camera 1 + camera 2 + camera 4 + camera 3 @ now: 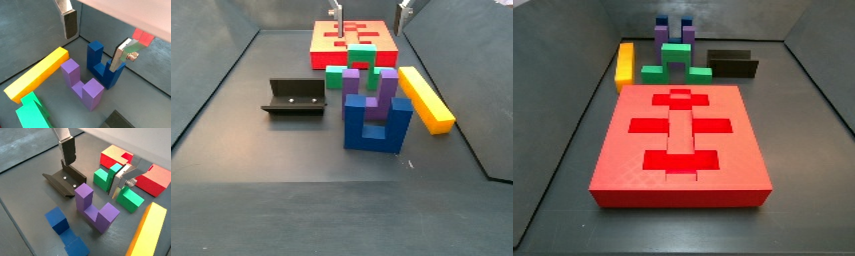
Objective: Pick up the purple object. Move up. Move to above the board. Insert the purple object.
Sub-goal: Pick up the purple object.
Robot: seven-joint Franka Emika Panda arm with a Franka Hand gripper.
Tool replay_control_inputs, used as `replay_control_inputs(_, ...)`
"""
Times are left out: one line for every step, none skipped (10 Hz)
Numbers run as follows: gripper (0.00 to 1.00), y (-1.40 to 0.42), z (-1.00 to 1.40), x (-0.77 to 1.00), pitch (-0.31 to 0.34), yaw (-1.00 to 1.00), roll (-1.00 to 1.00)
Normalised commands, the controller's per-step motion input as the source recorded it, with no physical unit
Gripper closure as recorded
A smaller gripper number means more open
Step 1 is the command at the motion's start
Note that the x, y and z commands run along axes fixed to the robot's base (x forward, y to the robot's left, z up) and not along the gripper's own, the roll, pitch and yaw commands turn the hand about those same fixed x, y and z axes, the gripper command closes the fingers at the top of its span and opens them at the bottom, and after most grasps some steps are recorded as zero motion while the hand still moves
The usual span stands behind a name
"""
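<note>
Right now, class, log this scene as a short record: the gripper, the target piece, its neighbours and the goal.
gripper: open, above the purple object, holding nothing
purple object: on the floor, prongs up, not yet picked
blue block: beside the purple object
yellow bar: lying flat nearby
green block: near the board
board: red, cutouts empty
fixture: on the floor

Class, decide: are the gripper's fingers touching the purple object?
Apart. In both wrist views the gripper hangs open above the purple object, floor showing between them.
</note>
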Motion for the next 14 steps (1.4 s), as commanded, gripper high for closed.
replay_control_inputs(0.0, 0.0, 0.0, -0.02, -0.016, 0.0, 0.0)
replay_control_inputs(0.0, 0.0, -0.09, 0.12, 0.026, 0.0, 0.0)
replay_control_inputs(0.0, -0.09, -0.86, -0.21, 0.0, 0.0, 0.25)
replay_control_inputs(0.0, -0.19, -0.99, -0.22, -0.019, 0.0, 0.19)
replay_control_inputs(0.0, -0.18, -0.98, -0.2, -0.02, 0.0, 0.2)
replay_control_inputs(0.0, -0.22, -0.95, -0.23, -0.029, -0.02, 0.21)
replay_control_inputs(0.0, -0.23, -0.99, -0.04, -0.039, -0.04, 0.19)
replay_control_inputs(0.0, 0.16, -0.91, -0.16, -0.061, -0.07, 0.08)
replay_control_inputs(0.0, 0.11, -0.79, -0.27, -0.067, -0.06, 0.11)
replay_control_inputs(0.0, 0.05, -0.71, -0.37, -0.064, -0.05, 0.1)
replay_control_inputs(0.0, 0.0, -0.6, -0.37, -0.086, -0.06, 0.04)
replay_control_inputs(0.0, 0.0, -0.26, -0.31, -0.126, -0.05, 0.0)
replay_control_inputs(0.0, 0.0, 0.03, -0.38, -0.113, -0.02, -0.03)
replay_control_inputs(0.0, 0.0, -0.05, -0.31, -0.077, 0.0, 0.02)
